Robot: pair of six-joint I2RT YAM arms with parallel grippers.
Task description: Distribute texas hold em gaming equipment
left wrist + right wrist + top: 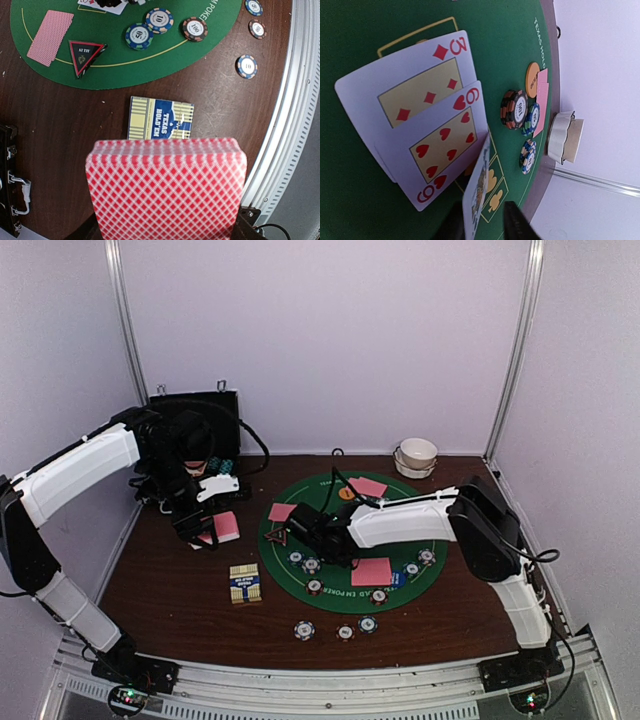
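Observation:
My left gripper is shut on a thick deck of pink-backed playing cards, held above the brown table near the blue-and-yellow card box. My right gripper hovers low over the green mat with its jaws apart. A card stands on edge against its left finger, clear of the right one. Beside it lie a face-up three of diamonds and a six of hearts. Striped chips and an orange button sit further along the mat. The red triangular button lies at the mat's left edge.
A white bowl stands at the back right and an open black case at the back left. Three chips lie on the table by the front rail. Face-down pink cards and more chips lie on the mat.

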